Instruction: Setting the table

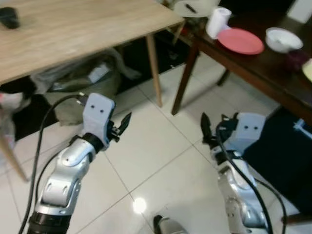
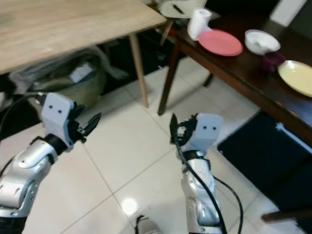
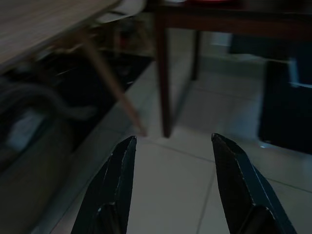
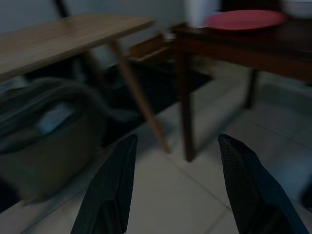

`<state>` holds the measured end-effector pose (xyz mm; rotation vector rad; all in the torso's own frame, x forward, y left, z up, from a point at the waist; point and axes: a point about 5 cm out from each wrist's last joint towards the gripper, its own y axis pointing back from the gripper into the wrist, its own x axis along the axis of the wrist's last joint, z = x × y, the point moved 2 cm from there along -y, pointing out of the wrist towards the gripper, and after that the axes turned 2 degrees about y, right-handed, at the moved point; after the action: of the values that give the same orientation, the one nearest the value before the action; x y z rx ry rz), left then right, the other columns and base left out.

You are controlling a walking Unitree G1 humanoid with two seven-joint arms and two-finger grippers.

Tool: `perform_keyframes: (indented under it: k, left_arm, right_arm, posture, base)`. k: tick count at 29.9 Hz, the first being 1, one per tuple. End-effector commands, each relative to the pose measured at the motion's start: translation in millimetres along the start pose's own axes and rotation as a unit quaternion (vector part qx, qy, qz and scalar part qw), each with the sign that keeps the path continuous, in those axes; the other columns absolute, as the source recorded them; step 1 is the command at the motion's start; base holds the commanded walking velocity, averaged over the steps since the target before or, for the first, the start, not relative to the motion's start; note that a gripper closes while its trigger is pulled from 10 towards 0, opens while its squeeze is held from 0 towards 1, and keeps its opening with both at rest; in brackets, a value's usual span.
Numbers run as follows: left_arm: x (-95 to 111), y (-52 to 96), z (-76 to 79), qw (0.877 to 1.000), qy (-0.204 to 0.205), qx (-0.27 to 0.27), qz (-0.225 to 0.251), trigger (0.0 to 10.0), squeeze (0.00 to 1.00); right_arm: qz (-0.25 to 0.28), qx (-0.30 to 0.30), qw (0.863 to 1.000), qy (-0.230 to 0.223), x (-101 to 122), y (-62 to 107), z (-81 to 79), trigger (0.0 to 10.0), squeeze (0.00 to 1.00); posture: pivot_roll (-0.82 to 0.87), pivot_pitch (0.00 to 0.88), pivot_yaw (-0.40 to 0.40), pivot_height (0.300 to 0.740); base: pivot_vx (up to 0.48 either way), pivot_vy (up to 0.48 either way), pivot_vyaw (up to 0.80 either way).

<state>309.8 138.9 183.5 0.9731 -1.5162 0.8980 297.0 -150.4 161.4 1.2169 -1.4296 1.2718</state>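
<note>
The dark wooden desk (image 2: 253,73) is the landmark; on its top lie a red plate (image 2: 220,43), a white bowl (image 2: 262,41) beyond that plate, a yellow plate (image 2: 297,77) toward the desk's near end, and a small dark purple cup (image 2: 273,60) between the bowl and the yellow plate; a white paper roll (image 2: 198,23) stands upright just beside the red plate at the desk's far corner. A light wooden desk (image 1: 73,34) stands to the left of the dark desk, with a dark object (image 1: 9,18) on its far left edge and a grey-green bag (image 1: 78,85) on the floor beneath it. Both arms are raised over the white tiled floor (image 1: 146,161), short of the dark desk; the left end effector (image 1: 122,126) is well apart from the desk's leg, its fingers spread wide and holding nothing; the right end effector (image 2: 181,130) is nearer that leg, its fingers (image 4: 117,185) likewise spread wide and empty, pointing toward the red plate.
</note>
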Motion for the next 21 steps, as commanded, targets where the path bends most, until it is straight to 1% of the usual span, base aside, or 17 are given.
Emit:
perform_keyframes:
  k: [1, 8, 11, 13, 15, 16, 17, 18, 19, 21]
  left_arm:
    - [-1.6, 0.0, 5.0, 1.000, 0.005, -0.012, -0.003, 10.0, 0.28]
    - [-3.9, -0.3, 5.8, 1.000, 0.004, -0.014, -0.006, 10.0, 0.28]
    - [-10.6, 1.6, 4.3, 1.000, 0.002, -0.011, -0.013, 10.0, 0.29]
    - [-22.0, 5.1, 1.9, 1.000, 0.002, -0.003, -0.031, 10.0, 0.29]
    - [-37.3, 10.2, -0.6, 0.999, 0.001, 0.007, -0.054, 10.0, 0.29]
    - [-45.2, 13.1, -1.2, 0.998, 0.003, 0.011, -0.067, 10.0, 0.30]
    - [-58.4, 18.7, -1.4, 0.996, 0.007, 0.017, -0.086, 10.0, 0.29]
    - [-58.4, 18.7, -1.4, 0.996, 0.007, 0.017, -0.086, 10.0, 0.29]
    - [-66.6, 22.7, -1.0, 0.995, 0.008, 0.019, -0.097, 10.0, 0.29]
    - [-70.6, 25.0, 0.1, 0.995, 0.006, 0.019, -0.103, 10.0, 0.29]
  right_arm:
    - [-0.006, -0.009, 1.000, -0.001, -2.8, 2.3, 3.3, 10.0, 0.00]
    - [-0.007, -0.009, 1.000, -0.001, -3.8, 2.9, 3.0, 10.0, 0.00]
    - [-0.011, -0.010, 1.000, 0.000, -6.9, 3.8, 3.5, 10.0, 0.00]
    - [-0.019, -0.003, 1.000, 0.011, -12.5, 5.8, 2.3, 10.0, 0.00]
    - [-0.039, 0.010, 0.998, 0.038, -24.9, 9.8, 1.7, 10.0, 0.00]
    - [-0.061, 0.017, 0.996, 0.058, -35.7, 12.7, 2.1, 10.0, 0.00]
    - [-0.093, 0.029, 0.992, 0.076, -53.1, 19.0, 2.1, 10.0, 0.00]
    - [-0.093, 0.029, 0.992, 0.076, -53.1, 19.0, 2.1, 10.0, 0.00]
    - [-0.109, 0.036, 0.991, 0.076, -62.4, 23.6, 1.7, 10.0, 0.00]
    - [-0.113, 0.040, 0.990, 0.076, -65.8, 26.0, -0.1, 10.0, 0.00]
  posture:
    - [-0.11, 0.104, 0.053, 0.740]
    - [-0.12, 0.105, 0.057, 0.740]
    - [-0.12, 0.105, 0.057, 0.740]
    - [-0.12, 0.105, 0.057, 0.740]
    - [-0.12, 0.103, 0.055, 0.740]
    - [-0.12, 0.101, 0.051, 0.740]
    - [-0.13, 0.101, 0.049, 0.740]
    - [-0.13, 0.101, 0.049, 0.740]
    - [-0.13, 0.101, 0.048, 0.740]
    - [-0.13, 0.100, 0.046, 0.740]
  base:
    - [0.000, 0.000, -0.80]
    - [0.000, 0.000, -0.80]
    - [0.000, 0.000, -0.80]
    - [0.000, 0.000, -0.80]
    - [0.000, 0.000, -0.80]
    - [0.000, 0.000, -0.80]
    - [0.000, 0.000, -0.80]
    - [0.000, 0.000, -0.80]
    - [0.000, 0.000, -0.80]
    - [0.000, 0.000, -0.80]
